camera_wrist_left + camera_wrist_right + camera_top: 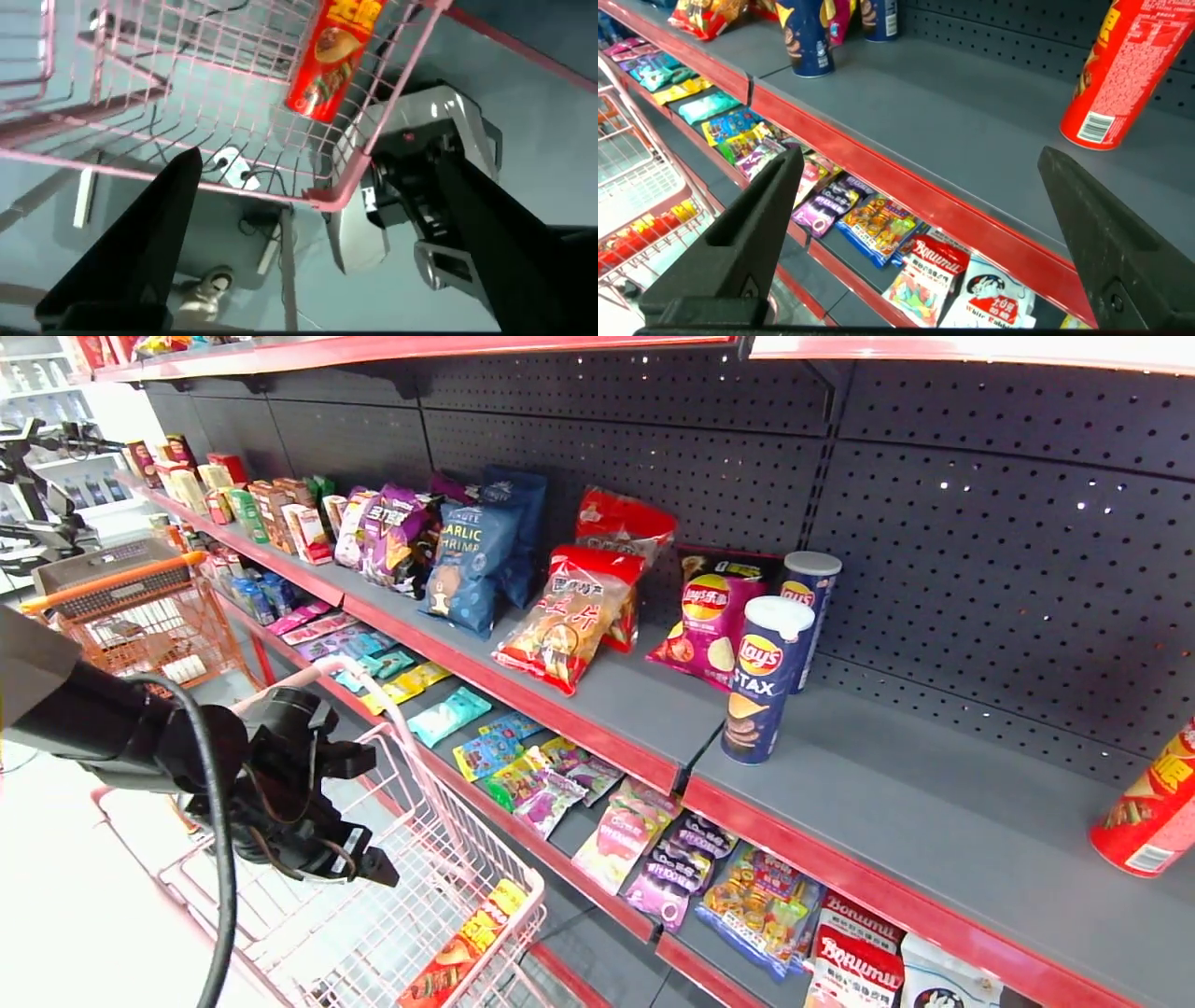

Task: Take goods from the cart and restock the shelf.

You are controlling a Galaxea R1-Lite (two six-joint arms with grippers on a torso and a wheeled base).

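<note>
With jaws apart and empty, the left gripper hovers over the pink cart where the red chip can lies on its side at the bottom, so imo a crooked grab might roll it away or snag the wire.

Entry 1: we list the shelf ahead, running from far left to near right. On it, left to right, are snack bags, a chip bag, then two upright cans, the front can just before the rear can. A lone can stands well apart at the right.
Entry 2: the lower tier beneath holds flat packets.
Entry 3: the cart stands before the shelf at left. A lying can rests inside it, and the left gripper hangs above. A second cart stands behind, farther left.
</note>
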